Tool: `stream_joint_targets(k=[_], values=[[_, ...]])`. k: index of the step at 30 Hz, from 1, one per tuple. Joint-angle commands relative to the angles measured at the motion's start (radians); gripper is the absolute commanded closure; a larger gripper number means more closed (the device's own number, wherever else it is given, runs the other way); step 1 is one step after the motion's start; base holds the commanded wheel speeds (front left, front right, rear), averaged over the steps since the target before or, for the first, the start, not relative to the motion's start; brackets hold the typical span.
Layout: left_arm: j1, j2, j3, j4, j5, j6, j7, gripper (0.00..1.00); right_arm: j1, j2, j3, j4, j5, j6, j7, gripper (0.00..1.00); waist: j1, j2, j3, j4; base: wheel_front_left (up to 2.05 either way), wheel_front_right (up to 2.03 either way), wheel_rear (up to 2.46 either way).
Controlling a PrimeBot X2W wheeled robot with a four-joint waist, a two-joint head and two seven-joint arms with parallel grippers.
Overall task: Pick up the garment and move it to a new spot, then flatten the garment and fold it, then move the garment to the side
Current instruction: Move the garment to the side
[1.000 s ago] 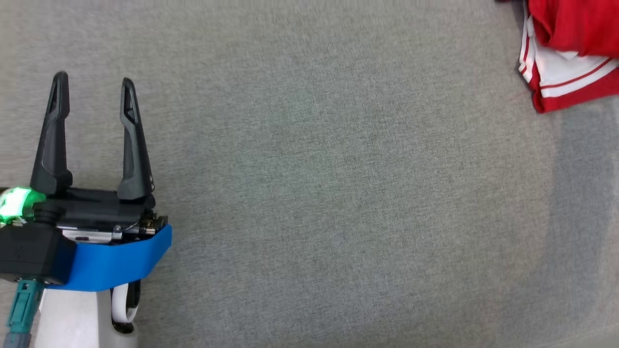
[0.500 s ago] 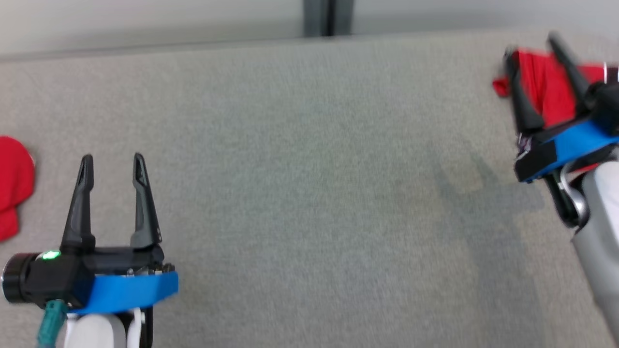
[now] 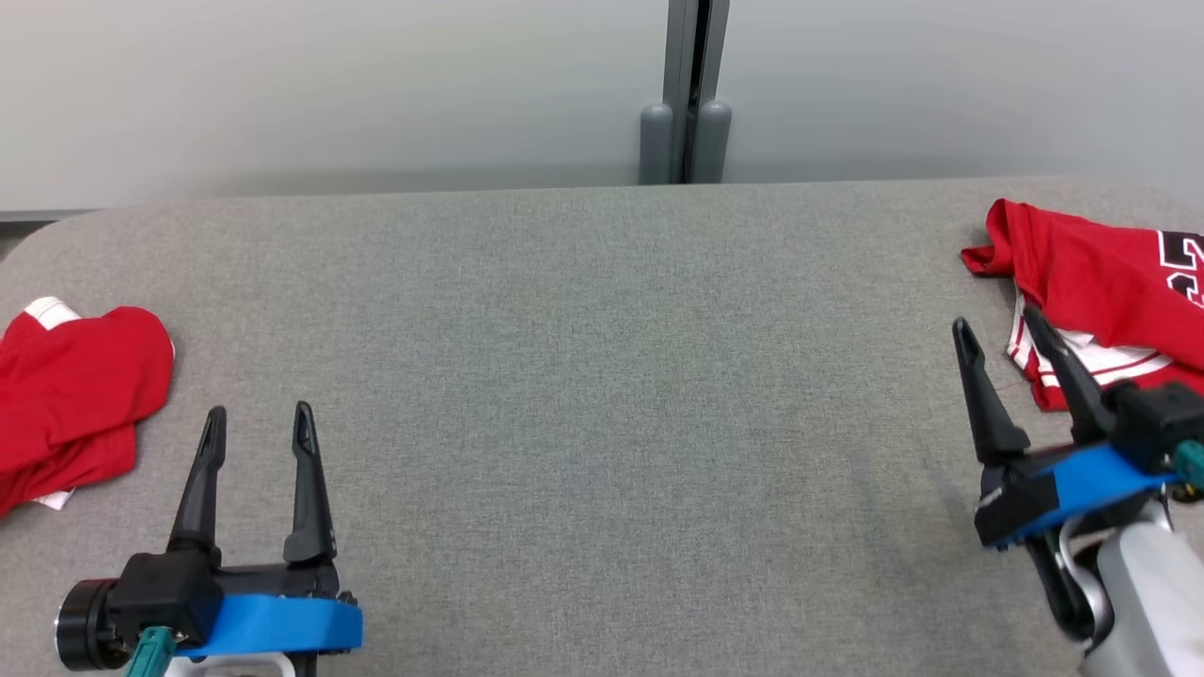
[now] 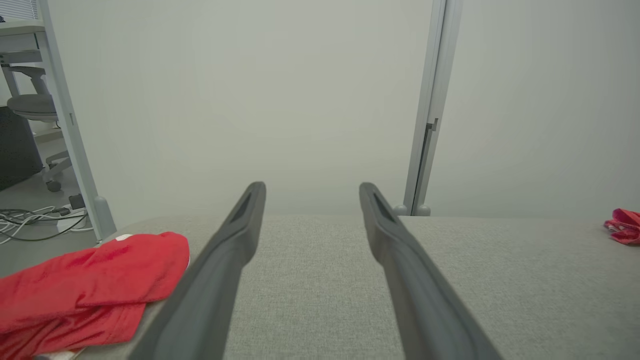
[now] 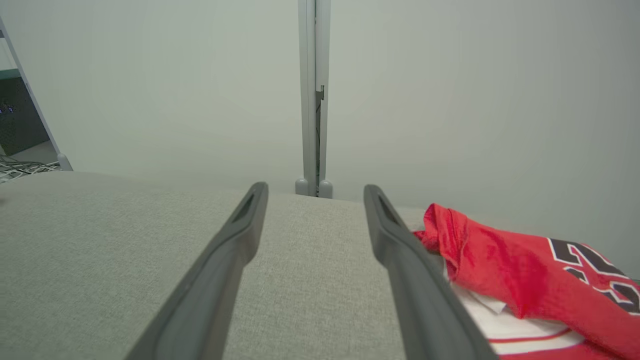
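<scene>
Red jersey [image 3: 1096, 273], crumpled, with white trim and black numerals, lies at the far right edge of the grey fabric table [image 3: 602, 376]. Just beside it hovers the right gripper [image 3: 995, 318], jaws wide and empty. One other red garment [image 3: 80, 395] lies at the left edge near the left gripper [image 3: 259, 414], likewise wide and empty. A grey post [image 3: 685, 94] stands behind.

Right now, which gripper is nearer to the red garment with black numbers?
Right. The right gripper sits just beside the numbered garment; the left gripper is far across the table.
</scene>
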Motion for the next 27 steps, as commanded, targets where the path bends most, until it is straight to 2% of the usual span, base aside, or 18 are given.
stream_joint_targets(k=[1, 7, 17, 27], values=[[0.013, -0.001, 0.002, 0.012, 0.007, 0.000, -0.003, 0.00, 0.052, 0.015, -0.022, -0.018, -0.015, 0.000, -0.003, 0.00, 0.0002, 0.0004, -0.012, -0.002, 0.00, 0.00, 0.00], [0.033, -0.002, 0.005, 0.058, 0.012, 0.001, -0.003, 0.00, 0.180, 0.074, -0.093, -0.088, -0.050, 0.000, -0.003, 0.00, 0.0002, 0.0004, -0.035, -0.007, 0.00, 0.00, 0.00], [0.056, -0.002, 0.010, 0.114, 0.020, -0.006, -0.003, 0.00, 0.311, 0.188, -0.144, -0.145, -0.132, 0.000, -0.003, 0.00, 0.0002, 0.0004, -0.082, -0.013, 0.00, 0.00, 0.00], [0.053, -0.002, 0.003, 0.137, 0.028, 0.000, -0.003, 0.00, 0.342, 0.226, -0.155, -0.156, -0.166, 0.000, -0.003, 0.00, 0.0002, 0.0004, -0.108, -0.010, 0.00, 0.00, 0.00]])
